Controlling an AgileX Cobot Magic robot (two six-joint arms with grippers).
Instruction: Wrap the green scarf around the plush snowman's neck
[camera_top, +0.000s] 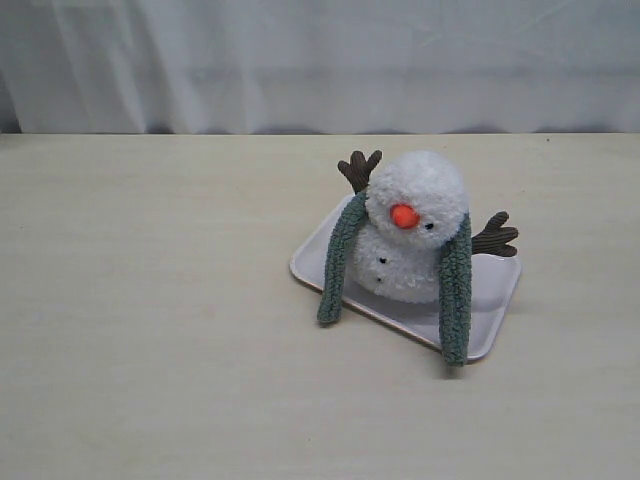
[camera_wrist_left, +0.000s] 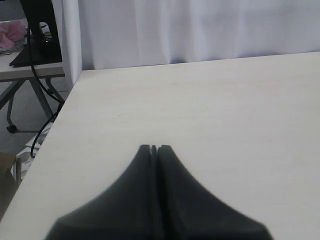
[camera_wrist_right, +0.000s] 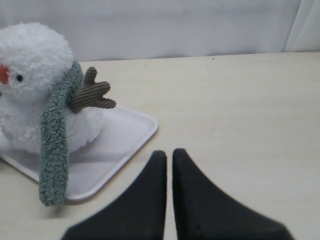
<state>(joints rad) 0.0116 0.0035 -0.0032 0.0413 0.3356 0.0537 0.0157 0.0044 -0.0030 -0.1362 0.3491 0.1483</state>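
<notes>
Fingers on the left gripper (camera_wrist_left: 154, 148) are pressed tight together and hold nothing. The right gripper (camera_wrist_right: 169, 153) is almost closed, with a thin gap, and holds nothing too. Right of the middle in the exterior view, the fluffy white plush snowman (camera_top: 420, 190) with the orange nose sits on a pale flat tray (camera_top: 497, 300). The long fuzzy grey-green knit scarf (camera_top: 456, 290) goes behind the snowman's neck (camera_top: 395, 238). Both ends hang down in front. I think the wrap is half done. Next, a gripper must pick up one end and cross it over the front.

plush snowman (camera_top: 415, 235): upright, head tilted | green scarf (camera_top: 455, 290): draped behind neck, ends hanging front
</notes>
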